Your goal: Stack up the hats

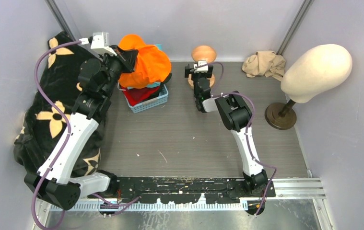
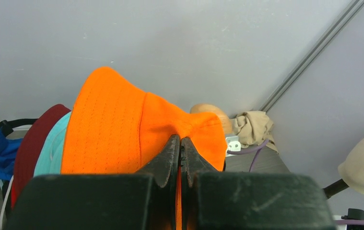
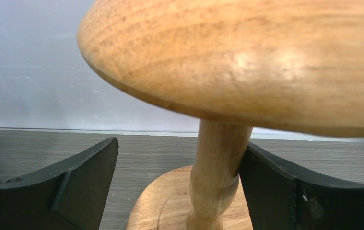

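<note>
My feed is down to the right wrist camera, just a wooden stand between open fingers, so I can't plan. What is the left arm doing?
Observer: The left gripper is shut on a fold of the orange hat.
Operator: Where is that hat?
Observer: Over the blue basket, with a red hat and a teal hat beneath it.
Operator: Anything right of my stand?
Observer: A beige cloth by the back wall, then a cream head form.

Lab cell, grey partition walls (image 1: 180,24)
</note>
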`<state>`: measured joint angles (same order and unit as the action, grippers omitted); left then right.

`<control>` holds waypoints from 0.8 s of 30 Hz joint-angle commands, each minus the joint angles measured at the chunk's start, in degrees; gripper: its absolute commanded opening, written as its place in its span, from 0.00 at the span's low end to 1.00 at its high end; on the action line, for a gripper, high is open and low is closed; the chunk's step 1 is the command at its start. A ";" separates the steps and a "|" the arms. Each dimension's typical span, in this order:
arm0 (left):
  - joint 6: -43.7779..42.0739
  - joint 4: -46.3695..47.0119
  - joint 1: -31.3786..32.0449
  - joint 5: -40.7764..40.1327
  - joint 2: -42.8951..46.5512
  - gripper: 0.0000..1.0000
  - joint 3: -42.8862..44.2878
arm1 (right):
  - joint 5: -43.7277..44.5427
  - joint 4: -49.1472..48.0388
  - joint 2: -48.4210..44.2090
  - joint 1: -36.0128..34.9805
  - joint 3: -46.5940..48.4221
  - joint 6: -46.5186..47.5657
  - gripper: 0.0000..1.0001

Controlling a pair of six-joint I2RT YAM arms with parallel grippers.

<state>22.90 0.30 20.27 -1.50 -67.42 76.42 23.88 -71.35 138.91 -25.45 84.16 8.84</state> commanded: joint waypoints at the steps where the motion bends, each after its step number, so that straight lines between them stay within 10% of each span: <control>1: 0.22 5.81 0.16 0.99 0.38 0.00 1.19 | -0.39 -3.38 -2.86 -1.24 -0.12 -0.24 0.97; 14: 12.03 10.89 0.21 10.00 -13.02 0.00 12.66 | 9.95 -1.15 -33.29 -1.65 -32.55 -2.49 0.99; 24: 29.15 19.01 0.44 21.95 -27.95 0.00 24.83 | 15.35 32.36 -58.26 -1.57 -36.75 -11.69 1.00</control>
<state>42.83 9.78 20.32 13.21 -91.44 95.50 35.38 -54.41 87.85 -26.85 46.39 2.11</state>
